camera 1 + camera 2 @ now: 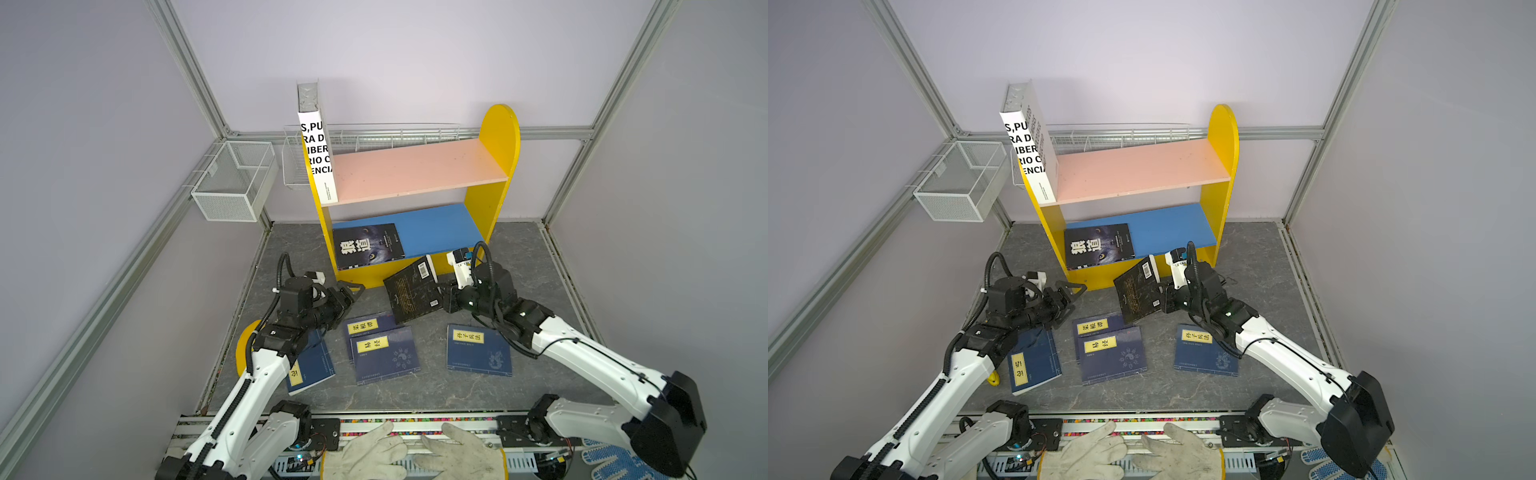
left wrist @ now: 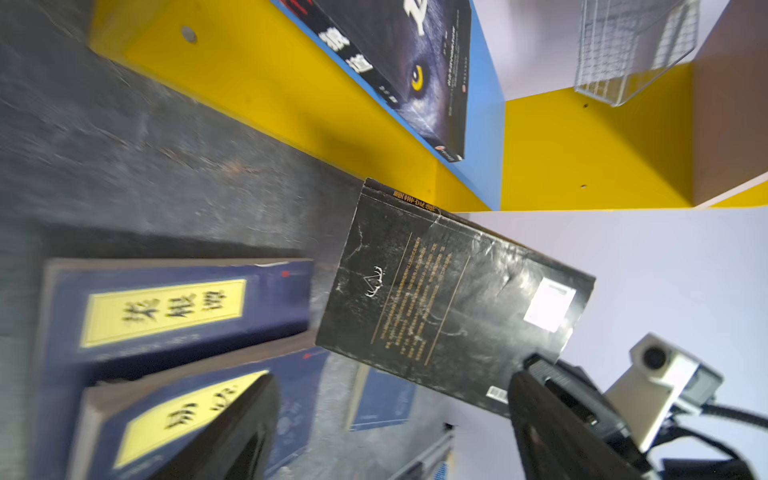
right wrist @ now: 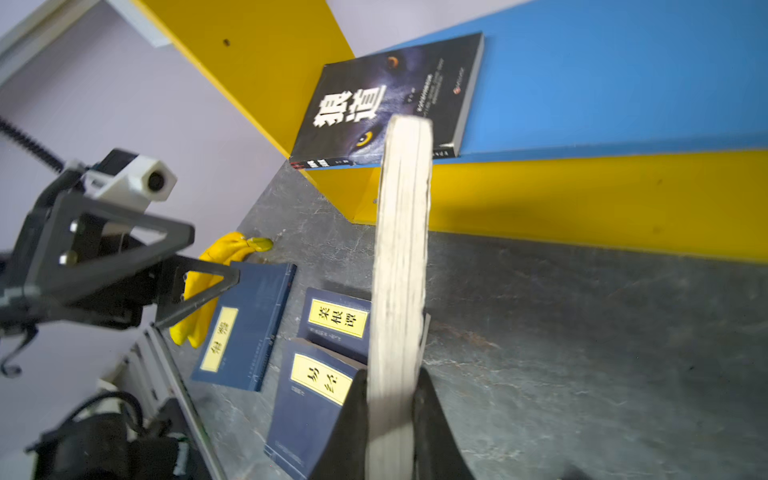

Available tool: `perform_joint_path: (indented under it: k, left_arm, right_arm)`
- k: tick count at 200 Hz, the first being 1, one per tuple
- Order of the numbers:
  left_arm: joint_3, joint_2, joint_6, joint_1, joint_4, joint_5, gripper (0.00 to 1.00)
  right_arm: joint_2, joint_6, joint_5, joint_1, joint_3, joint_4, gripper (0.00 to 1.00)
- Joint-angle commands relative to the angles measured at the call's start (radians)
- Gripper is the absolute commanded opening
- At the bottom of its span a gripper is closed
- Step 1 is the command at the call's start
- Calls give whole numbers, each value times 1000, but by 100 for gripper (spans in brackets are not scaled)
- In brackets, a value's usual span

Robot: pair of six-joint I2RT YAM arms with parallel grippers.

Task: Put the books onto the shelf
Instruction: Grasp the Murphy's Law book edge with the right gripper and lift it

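The yellow shelf (image 1: pixel 498 137) stands at the back. A large white book (image 1: pixel 318 158) stands at the left end of its pink board. A wolf-face book (image 1: pixel 368 245) lies flat on the blue board (image 3: pixel 602 83). My right gripper (image 1: pixel 444 297) is shut on a black paperback (image 1: pixel 411 293), held on edge above the table before the shelf; its page edge (image 3: pixel 403 249) runs between the jaws. My left gripper (image 1: pixel 353 291) is open and empty, left of that paperback (image 2: pixel 449 299). Several navy books (image 1: pixel 384 353) lie flat on the table, one (image 1: pixel 309 365) partly under my left arm.
White wire baskets (image 1: pixel 235 180) hang on the left wall and behind the shelf. A yellow banana (image 3: pixel 220 266) lies by the table's left edge. White work gloves (image 1: pixel 415 453) rest on the front rail.
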Motion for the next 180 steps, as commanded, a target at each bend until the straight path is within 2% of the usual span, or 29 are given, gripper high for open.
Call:
perform_joint_path:
  k: [1,27,49,77,106,131,154,180]
  left_arm:
    - [-11,16,-291,-4,199,96,87]
    - [9,66,-450,-4,312,136,86]
    - [23,110,-535,-4,327,161,85]
    - [30,164,-587,-8,349,226,82]
    - [42,165,-595,-25,315,232,79]
    - [50,146,-599,-41,296,247,70]
    - [61,132,-580,-50,242,254,61]
    - [55,129,-574,-55,221,280,45]
  right_arm:
    - [-91,-317,71,63,50,20,9]
    - [-128,-465,77,113,86,-22,9]
    - [-143,-566,91,171,116,-61,10]
    - [-164,-670,99,233,152,-117,11]
    - [-176,-759,100,301,182,-169,11]
    - [-174,-845,186,382,194,-189,12]
    - [-162,-905,212,434,194,-170,12]
    - [-131,-958,255,462,202,-158,12]
